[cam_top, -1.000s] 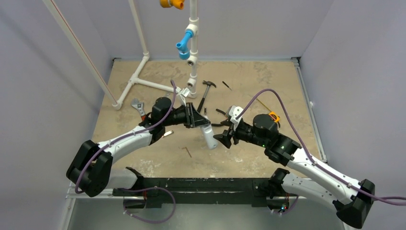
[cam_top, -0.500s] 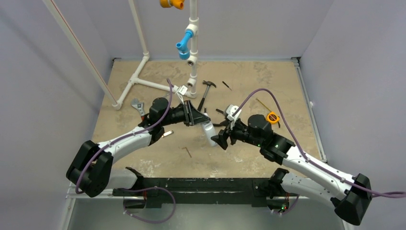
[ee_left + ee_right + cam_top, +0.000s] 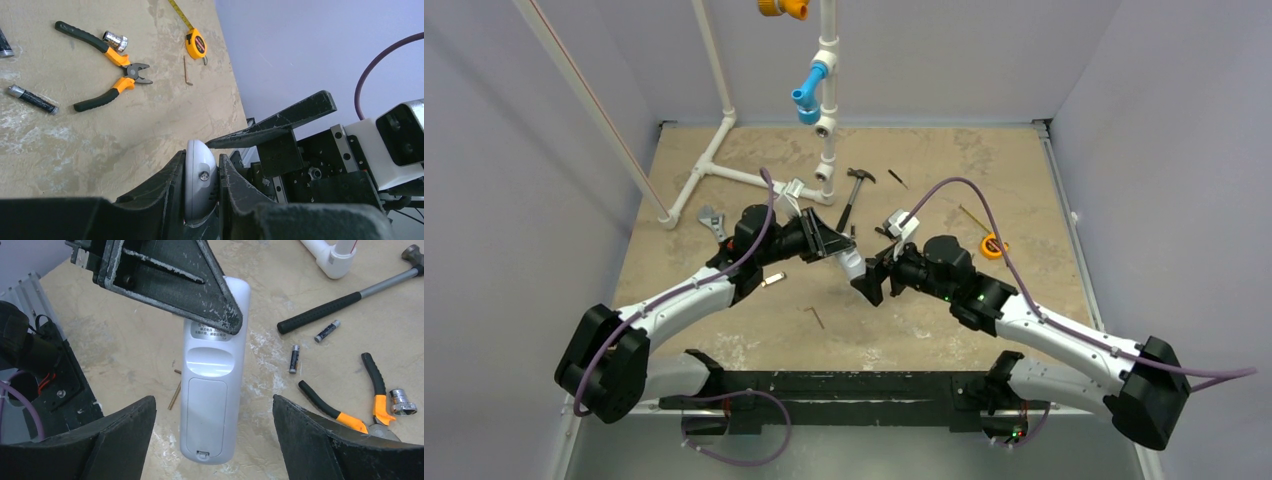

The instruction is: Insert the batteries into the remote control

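Above: the remote control is clamped in the left gripper, just on the near side of the hammer. Left wrist: its light, slick, rigid shell is judged best taken by its long edges. Right wrist: the right gripper is spread wide around it, closer and wider than before.

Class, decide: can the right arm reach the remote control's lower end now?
Probably yes: the right tool is open facing the free lower end of the remote control; the left tool grips higher up.
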`<state>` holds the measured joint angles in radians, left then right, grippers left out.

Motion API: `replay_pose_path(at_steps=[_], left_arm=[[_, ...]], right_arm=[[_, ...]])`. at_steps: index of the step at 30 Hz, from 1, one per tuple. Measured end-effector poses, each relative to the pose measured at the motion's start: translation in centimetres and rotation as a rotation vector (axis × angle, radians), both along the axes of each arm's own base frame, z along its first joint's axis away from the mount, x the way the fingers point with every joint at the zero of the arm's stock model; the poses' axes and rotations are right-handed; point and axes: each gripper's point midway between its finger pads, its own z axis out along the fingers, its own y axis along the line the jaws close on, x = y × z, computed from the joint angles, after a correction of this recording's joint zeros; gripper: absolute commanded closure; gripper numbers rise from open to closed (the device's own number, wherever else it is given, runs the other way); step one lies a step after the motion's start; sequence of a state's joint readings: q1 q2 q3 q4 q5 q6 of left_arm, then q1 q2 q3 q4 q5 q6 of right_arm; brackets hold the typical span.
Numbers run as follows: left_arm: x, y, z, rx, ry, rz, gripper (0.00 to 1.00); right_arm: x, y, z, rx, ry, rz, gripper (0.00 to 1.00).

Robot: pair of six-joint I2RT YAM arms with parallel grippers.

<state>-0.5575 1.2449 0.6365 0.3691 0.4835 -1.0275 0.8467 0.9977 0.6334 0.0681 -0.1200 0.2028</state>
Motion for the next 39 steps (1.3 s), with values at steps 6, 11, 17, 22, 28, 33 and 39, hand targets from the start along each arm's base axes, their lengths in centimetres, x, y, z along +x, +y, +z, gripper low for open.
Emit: replay_pose_path(at_steps=[6, 11, 17, 22, 28, 33, 39], left_arm=[[0.4, 0.1, 0.1, 0.002, 0.016, 0.029, 1.0], [0.6, 0.1, 0.3, -0.006, 0.03, 0.04, 1.0], [0.6, 0.0, 0.7, -0.017, 0.039, 0.043, 1.0], [0.7, 0.0, 0.8, -0.023, 0.045, 0.046, 1.0], [0.7, 0.1, 0.8, -0.024, 0.043, 0.047, 0.92], [0.7, 0.0, 0.9, -0.024, 0.042, 0.045, 0.69], [0.5, -0.1, 1.0, -0.031, 0.041, 0.035, 0.6]], right_arm=[[-0.2, 0.4, -1.2, -0.026, 0.017, -0.004, 0.23], [-0.1, 0.5, -2.2, -0.053, 0.027, -0.012, 0.28], [-0.2, 0.6, -3.6, -0.092, 0.04, -0.01, 0.42], [-0.3, 0.7, -3.9, -0.104, 0.038, 0.005, 0.64], [-0.4, 0.8, -3.9, -0.101, 0.036, 0.011, 0.92], [-0.4, 0.8, -3.8, -0.1, 0.036, 0.011, 0.98], [-0.5, 0.9, -3.8, -0.099, 0.035, 0.016, 0.99]])
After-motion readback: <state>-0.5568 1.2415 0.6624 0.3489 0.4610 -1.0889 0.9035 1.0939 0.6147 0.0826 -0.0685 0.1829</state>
